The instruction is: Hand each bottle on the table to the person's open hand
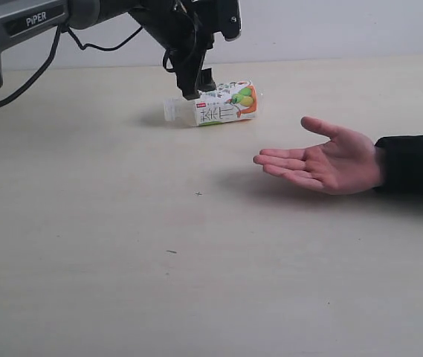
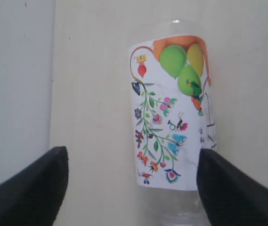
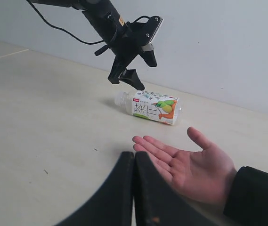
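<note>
Only one bottle (image 1: 218, 108) shows: clear, with a white fruit-print label, lying on its side toward the back of the table (image 1: 122, 260), cap end to the left. My left gripper (image 1: 198, 88) hangs just above it, open. In the left wrist view the bottle (image 2: 174, 117) lies between the spread fingers (image 2: 35, 188), close to one and off centre. The person's open hand (image 1: 323, 160) waits palm up to the right of the bottle. My right gripper (image 3: 134, 155) is shut and empty, away from the hand (image 3: 190, 165). No other bottles are in view.
The left arm (image 1: 40, 22) and its cable reach in from the upper left. A dark sleeve (image 1: 415, 160) covers the person's wrist at the right edge. A pale wall (image 1: 345, 26) rises behind the table's back edge.
</note>
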Robot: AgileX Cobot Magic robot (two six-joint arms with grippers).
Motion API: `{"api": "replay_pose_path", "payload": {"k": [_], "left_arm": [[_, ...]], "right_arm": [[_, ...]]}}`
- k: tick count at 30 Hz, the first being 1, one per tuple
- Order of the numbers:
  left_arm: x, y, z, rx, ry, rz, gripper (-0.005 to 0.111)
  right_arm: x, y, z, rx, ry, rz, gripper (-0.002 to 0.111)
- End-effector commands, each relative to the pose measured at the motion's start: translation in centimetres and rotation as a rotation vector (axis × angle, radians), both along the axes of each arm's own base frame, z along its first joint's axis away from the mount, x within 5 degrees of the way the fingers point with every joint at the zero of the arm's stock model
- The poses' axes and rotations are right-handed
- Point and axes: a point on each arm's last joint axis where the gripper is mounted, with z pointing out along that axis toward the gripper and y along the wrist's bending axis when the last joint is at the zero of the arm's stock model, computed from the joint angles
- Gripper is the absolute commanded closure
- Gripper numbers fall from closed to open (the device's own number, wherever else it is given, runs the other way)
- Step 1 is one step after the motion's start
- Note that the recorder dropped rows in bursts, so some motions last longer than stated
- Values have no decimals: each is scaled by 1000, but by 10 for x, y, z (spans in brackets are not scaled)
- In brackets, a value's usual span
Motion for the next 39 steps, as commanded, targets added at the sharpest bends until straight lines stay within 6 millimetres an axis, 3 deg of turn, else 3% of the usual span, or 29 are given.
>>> {"api": "replay_pose_path", "payload": {"k": [1,18,23,27,39], "left_arm": [[3,2,-3,9,-5,17,34],[2,3,-6,-10,19,96,34],[3,2,-7,-17,16,107,21],[4,1,-15,47,1,72,14],[11,-1,-47,77,-17,47,14]], "right_arm": [[0,0,0,4,-17,-3,108],[0,0,0,4,-17,-3,108],[0,0,0,4,-17,-3,108],[0,0,0,4,-17,-3,108],[0,0,0,4,-17,-3,108]]}}
